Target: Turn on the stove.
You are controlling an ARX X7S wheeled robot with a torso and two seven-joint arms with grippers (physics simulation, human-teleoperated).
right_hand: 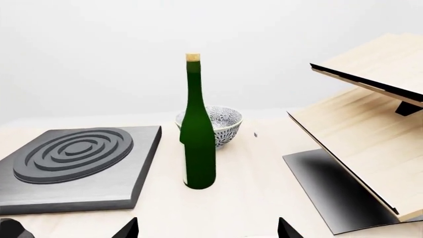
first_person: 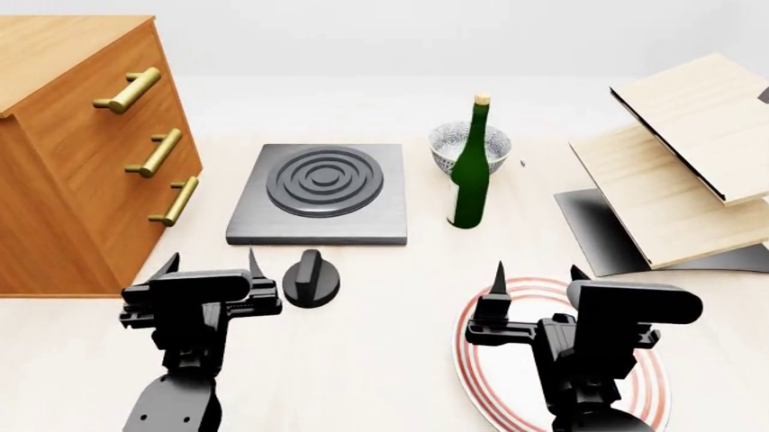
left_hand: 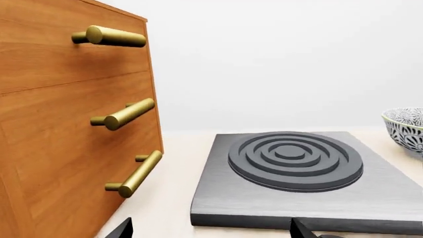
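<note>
Pale wood table [first_person: 397,270] carries stove [first_person: 320,192], knob [first_person: 312,278], against white backdrop.

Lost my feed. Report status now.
Left gripper open, right gripper open, both empty. Knob untouched, right of left gripper, before hotplate. Nothing blocking.

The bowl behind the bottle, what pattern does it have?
The bowl carries a dense dark-blue and white leafy pattern, clearest in the left wrist view.
</note>
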